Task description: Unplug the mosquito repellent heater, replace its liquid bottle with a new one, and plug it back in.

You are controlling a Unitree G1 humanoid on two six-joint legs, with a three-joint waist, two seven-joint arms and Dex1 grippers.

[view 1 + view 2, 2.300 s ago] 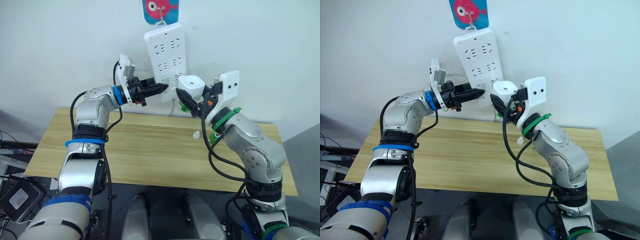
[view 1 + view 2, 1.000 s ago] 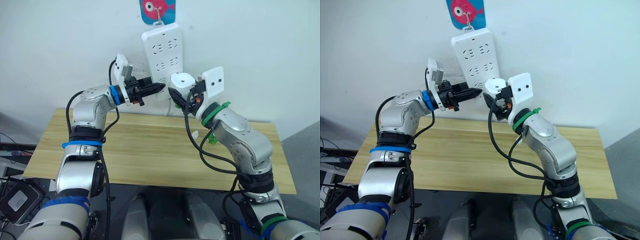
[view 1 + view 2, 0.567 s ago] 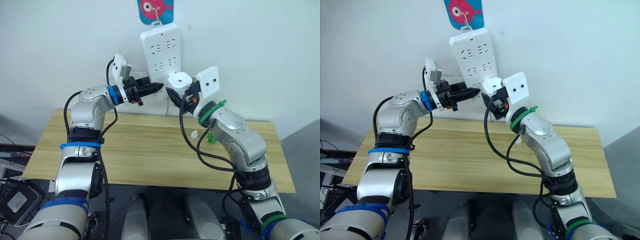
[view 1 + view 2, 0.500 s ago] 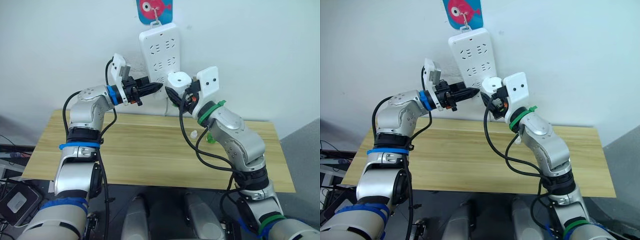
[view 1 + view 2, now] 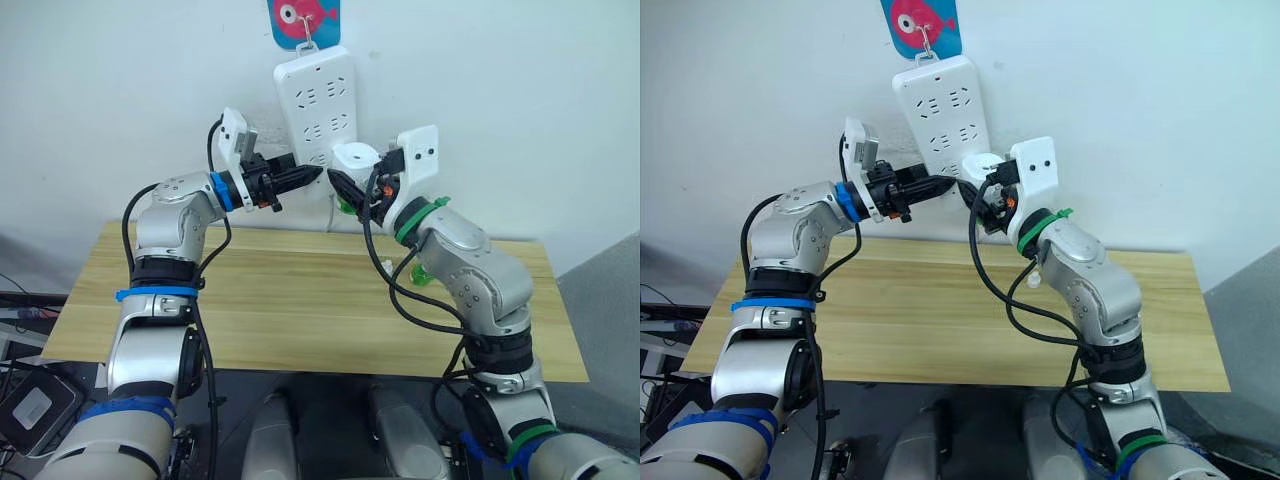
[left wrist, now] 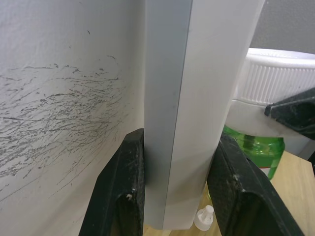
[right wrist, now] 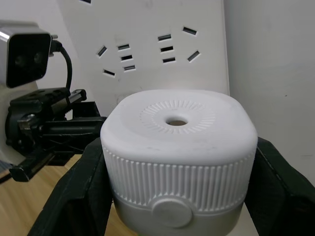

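heater (image 7: 179, 162) clamped in right gripper (image 5: 345, 190), bottle fitted | left gripper (image 6: 179, 189) pinching power strip (image 5: 318, 100) edge | unplugging, swap apparently done | replugging done

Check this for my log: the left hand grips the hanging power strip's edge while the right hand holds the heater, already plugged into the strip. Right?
Right. The left hand does grip the power strip, and the right hand holds the heater, and the right wrist view shows the heater against the strip's face, plugged in.
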